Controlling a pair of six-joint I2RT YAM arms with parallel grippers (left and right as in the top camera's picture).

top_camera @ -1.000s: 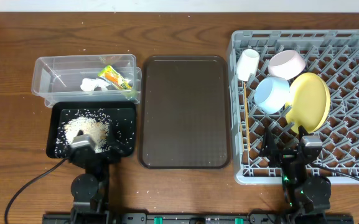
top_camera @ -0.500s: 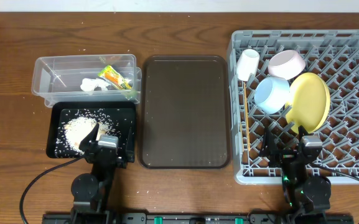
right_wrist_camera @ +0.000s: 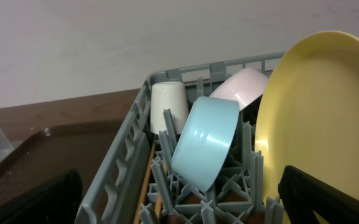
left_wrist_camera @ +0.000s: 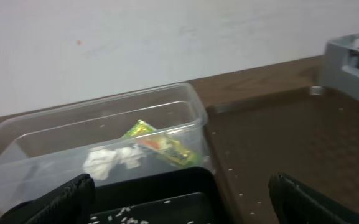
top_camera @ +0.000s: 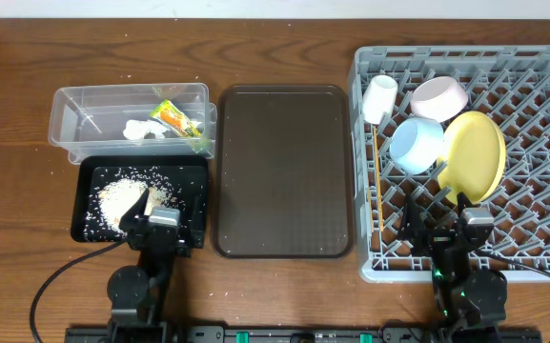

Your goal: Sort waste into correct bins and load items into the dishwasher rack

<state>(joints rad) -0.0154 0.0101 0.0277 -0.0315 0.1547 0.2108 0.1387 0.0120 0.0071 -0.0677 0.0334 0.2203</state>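
**Tabletop** [top_camera: 27, 57]: wood.
- **3 o'clock:** dishwasher rack [top_camera: 465, 54], grey.
  - Yellow plate [top_camera: 477, 152] stands on edge.
  - Light blue bowl [top_camera: 416, 145] sits tilted at the plate's 9 o'clock.
  - Whitish bowl [top_camera: 439, 97] is at 12 o'clock of the blue one.
  - White cup [top_camera: 380, 99] is near the rack's 10 o'clock corner.
  - Chopsticks [top_camera: 375, 181] apparently lie along the 9 o'clock wall, partly hidden.
- **Centre:** brown tray [top_camera: 282, 171].
- **9 o'clock:**
  - Clear tub [top_camera: 65, 114] holds the snack wrapper [top_camera: 177, 119] and white scrap [top_camera: 141, 129].
  - Black tub [top_camera: 195, 171] is just at its 6 o'clock and holds the rice [top_camera: 122, 198].
- **Left gripper** [top_camera: 157, 221]: over the black tub's 6 o'clock rim, jaws wide, nothing held.
- **Right gripper** [top_camera: 441, 217]: over the rack's 6 o'clock edge, jaws wide, nothing held.
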